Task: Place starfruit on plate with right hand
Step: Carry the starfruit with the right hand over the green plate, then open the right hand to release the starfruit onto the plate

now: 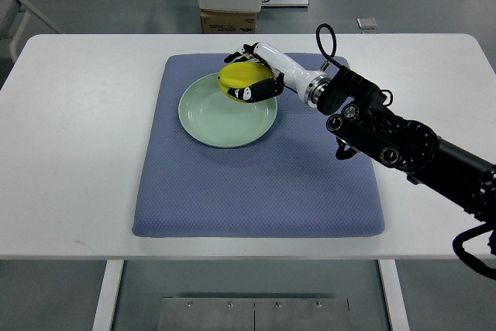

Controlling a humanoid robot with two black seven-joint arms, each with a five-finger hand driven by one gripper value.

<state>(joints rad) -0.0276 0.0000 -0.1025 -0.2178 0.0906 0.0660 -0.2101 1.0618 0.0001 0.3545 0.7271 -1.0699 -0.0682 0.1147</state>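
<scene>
One arm was in view, reaching in from the right edge over the white table [77, 153], and its right hand [253, 75] had its black-tipped fingers [260, 91] curled around the yellow starfruit [240, 79]. The fruit sat over the far right rim of the pale green plate [221, 118], though whether it touched the plate could not be told from above. The plate rested on the far part of a blue-grey mat [256, 184] covering the table's middle.
</scene>
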